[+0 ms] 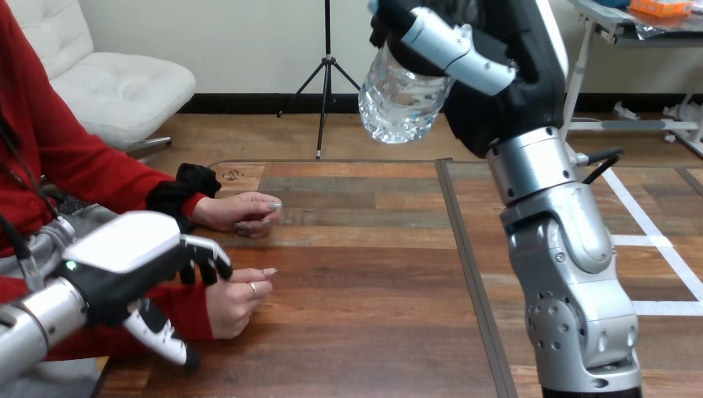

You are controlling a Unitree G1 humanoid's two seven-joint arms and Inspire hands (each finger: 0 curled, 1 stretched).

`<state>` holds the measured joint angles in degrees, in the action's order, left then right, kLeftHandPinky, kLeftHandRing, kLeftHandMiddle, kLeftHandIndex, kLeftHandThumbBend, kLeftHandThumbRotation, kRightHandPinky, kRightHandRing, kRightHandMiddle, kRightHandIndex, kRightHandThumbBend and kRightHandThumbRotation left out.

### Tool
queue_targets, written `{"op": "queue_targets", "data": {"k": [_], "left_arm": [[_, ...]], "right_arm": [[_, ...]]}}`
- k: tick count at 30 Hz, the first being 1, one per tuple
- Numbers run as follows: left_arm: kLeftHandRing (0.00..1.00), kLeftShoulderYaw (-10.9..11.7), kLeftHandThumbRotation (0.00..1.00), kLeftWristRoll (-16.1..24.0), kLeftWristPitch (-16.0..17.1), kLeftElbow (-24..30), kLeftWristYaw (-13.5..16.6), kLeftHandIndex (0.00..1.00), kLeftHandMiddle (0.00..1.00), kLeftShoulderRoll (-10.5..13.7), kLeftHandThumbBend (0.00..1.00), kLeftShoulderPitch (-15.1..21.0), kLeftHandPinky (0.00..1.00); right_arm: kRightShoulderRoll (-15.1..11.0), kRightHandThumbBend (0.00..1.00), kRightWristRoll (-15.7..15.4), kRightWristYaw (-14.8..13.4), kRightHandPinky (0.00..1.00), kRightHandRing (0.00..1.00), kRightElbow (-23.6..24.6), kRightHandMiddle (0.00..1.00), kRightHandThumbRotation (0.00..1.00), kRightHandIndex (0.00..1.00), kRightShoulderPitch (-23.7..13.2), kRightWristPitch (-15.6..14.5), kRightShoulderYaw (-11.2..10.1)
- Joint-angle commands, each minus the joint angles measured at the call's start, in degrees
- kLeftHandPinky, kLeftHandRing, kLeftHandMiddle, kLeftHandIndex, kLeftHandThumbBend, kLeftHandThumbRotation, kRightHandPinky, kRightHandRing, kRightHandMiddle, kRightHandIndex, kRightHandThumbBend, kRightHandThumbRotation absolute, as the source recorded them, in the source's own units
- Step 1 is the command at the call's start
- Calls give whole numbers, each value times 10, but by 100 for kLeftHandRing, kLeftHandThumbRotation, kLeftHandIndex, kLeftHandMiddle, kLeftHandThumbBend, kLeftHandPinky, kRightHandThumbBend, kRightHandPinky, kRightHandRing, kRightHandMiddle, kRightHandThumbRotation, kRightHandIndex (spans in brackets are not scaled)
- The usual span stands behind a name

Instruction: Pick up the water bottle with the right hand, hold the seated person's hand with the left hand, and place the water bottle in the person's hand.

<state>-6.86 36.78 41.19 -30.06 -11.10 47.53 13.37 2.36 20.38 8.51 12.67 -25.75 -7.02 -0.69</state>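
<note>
The water bottle (398, 95) is gripped by curled fingers of the right robot hand (497, 75), raised well above the bench (373, 274). The left robot hand (124, 257) is beside the person's nearer hand (236, 298); it is part-open and holds nothing. Were that curled hand left unsteadied, the bottle could be dropped.

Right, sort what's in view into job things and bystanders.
Job: water bottle, right hand gripping it; left hand; the person's nearer hand beside it.
Not in use: the person's farther hand, resting on the table.
</note>
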Motion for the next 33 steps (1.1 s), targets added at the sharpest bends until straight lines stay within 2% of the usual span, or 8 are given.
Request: {"op": "queue_targets", "data": {"k": [1,9,16,25,33], "left_arm": [[62,-14,18,20,-4,-15,31,69,67,5,100,17,58],[61,-41,18,57,-12,-49,72,68,66,4,100,28,57],[60,-61,17,72,-11,-74,98,68,66,4,100,38,56],[62,-82,17,83,-21,-108,112,69,67,2,100,49,57],[63,-102,19,98,-47,-123,118,71,69,3,100,52,58]], "right_arm": [[5,77,15,-5,27,34,47,43,0,42,-19,-5,-3],[1,76,13,-8,27,34,65,43,0,42,-16,-12,-4],[0,77,17,-8,27,34,76,42,0,42,-14,-20,-6],[-3,77,29,-8,27,33,91,42,0,42,-12,-32,-9],[-8,76,32,-6,27,33,98,42,0,42,-9,-33,-11]]}}
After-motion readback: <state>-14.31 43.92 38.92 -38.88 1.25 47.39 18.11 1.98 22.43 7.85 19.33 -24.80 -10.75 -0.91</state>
